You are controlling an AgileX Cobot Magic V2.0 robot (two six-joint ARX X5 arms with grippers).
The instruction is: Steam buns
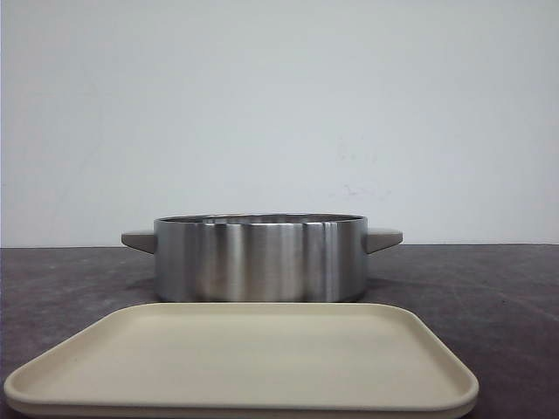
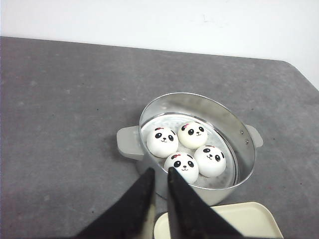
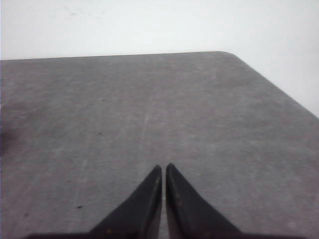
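Risk: likely denting or knocking the buns point(image 2: 187, 149) if the left end effector point(image 2: 159, 174) drops over the pot point(image 2: 239, 164) rim.
Buns: four inside pot, tray point(image 1: 244, 367) empty.
Left end effector: narrow, holding nothing; buns at 1 o'clock, near.
Right end effector point(image 3: 163, 169): pinched together, empty, over bare table point(image 3: 149, 109).

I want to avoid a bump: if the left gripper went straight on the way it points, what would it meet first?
Probably the near rim of the steel pot, just ahead of the left gripper; just past it is the nearest of the buns. Depth is unclear, so it might clear the rim.
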